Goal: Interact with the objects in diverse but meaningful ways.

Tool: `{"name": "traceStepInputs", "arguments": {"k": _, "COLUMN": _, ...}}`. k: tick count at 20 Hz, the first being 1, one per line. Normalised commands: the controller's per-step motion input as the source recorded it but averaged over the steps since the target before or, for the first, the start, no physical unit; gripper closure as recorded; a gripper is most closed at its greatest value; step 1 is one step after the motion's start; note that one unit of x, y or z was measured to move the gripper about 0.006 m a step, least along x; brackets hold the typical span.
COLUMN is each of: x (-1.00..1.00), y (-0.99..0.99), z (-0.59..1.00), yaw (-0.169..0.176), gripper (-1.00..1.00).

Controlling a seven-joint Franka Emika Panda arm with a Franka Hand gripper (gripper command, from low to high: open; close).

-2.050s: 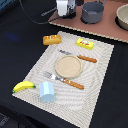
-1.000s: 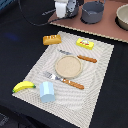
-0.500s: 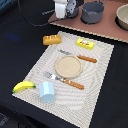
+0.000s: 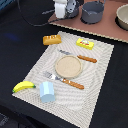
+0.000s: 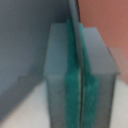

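Observation:
On the striped placemat [image 4: 97, 95] lie a yellow banana [image 4: 22, 86] and a light blue cup [image 4: 46, 91] at the near corner on the exterior view's left. An orange-brown bread loaf [image 4: 50, 39] and a flat yellow packet [image 4: 85, 44] lie along its far side. The dark grey pot [image 4: 93, 12] stands on the brown surface behind. My white gripper [image 4: 61, 11] hangs at the back, to the exterior view's left of the pot and apart from it. In the wrist view the gripper [image 5: 79, 75] is shut, with its green pads [image 5: 72, 85] pressed together.
A tan plate [image 4: 69, 66] sits mid-mat, with an orange-handled fork [image 4: 64, 80] in front of it and a knife [image 4: 82, 57] behind it. A pale bowl [image 4: 123, 17] stands at the back on the exterior view's right. Black cloth surrounds the mat.

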Motion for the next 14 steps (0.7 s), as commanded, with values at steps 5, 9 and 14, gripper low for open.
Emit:
{"name": "traceStepInputs", "arguments": {"k": 5, "x": -0.19, "y": 0.0, "z": 0.06, "yaw": 0.01, "gripper": -1.0}}
{"name": "traceStepInputs", "arguments": {"k": 9, "x": -0.12, "y": 0.08, "z": 0.71, "yaw": 0.007, "gripper": -1.0}}
{"name": "traceStepInputs", "arguments": {"k": 14, "x": -0.07, "y": 0.2, "z": 1.0, "yaw": 0.0, "gripper": -1.0}}
